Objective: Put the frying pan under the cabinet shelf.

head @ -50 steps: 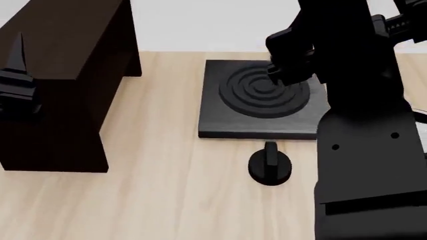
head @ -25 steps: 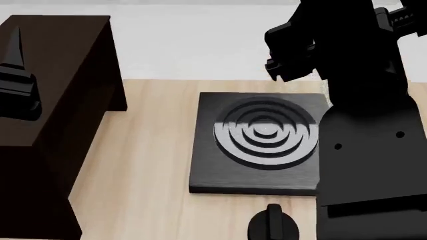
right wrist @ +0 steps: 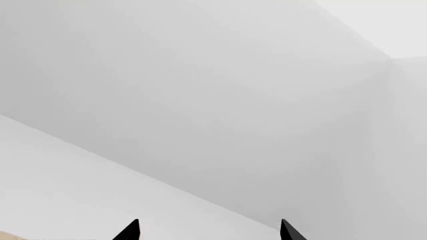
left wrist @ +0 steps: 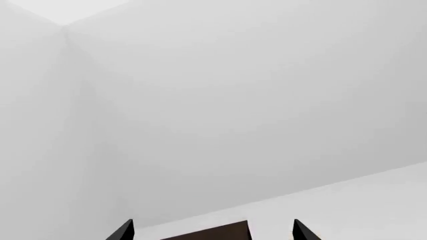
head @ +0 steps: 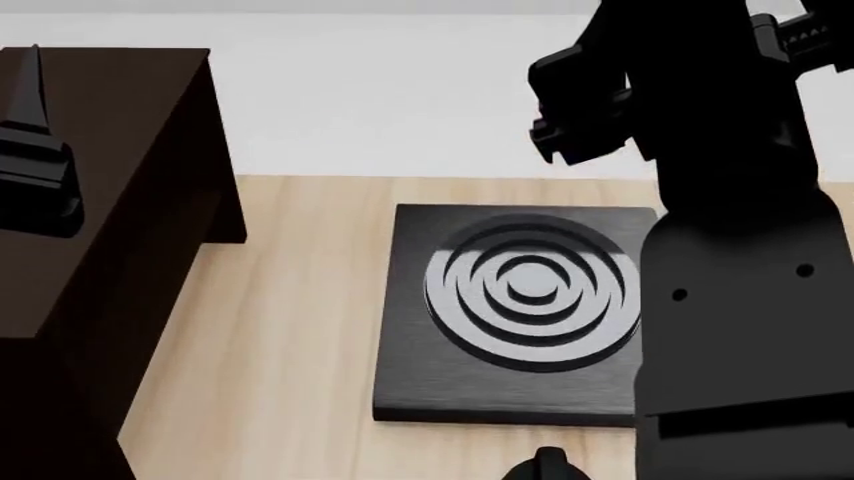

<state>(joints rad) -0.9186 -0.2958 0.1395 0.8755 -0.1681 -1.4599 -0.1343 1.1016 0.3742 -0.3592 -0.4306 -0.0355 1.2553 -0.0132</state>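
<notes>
Stove knob (head: 545, 466): only a sliver shows at the bottom edge of my head view, a dark rounded shape with a short upright stub, lying on the wooden table (head: 294, 330) just in front of the stove plate. Neither of my hands touches it.

Cabinet shelf (head: 114, 170): dark brown, boxy, at the left of my head view, standing on the same table and well apart from the knob. A strip of its top also shows in my left wrist view (left wrist: 213, 232), between my two fingertips.

Stove plate (head: 514, 310): square, black, with concentric rings catching grey light, flat on the table between the knob and the pale back wall, to the right of the cabinet.

Left gripper (left wrist: 212, 231): two dark fingertips (left wrist: 123, 231) stand well spread at the frame's edge, with nothing between them but the cabinet top behind. In my head view the same hand (head: 30, 150) appears as a dark pointed shape in front of the cabinet.

Right gripper (right wrist: 208, 231): fingertips (right wrist: 129, 231) likewise spread wide apart, holding nothing, pointed at the blank pale wall and floor. In my head view the right arm (head: 721, 250) is a large black mass filling the right side, overlapping the stove plate's right edge.
</notes>
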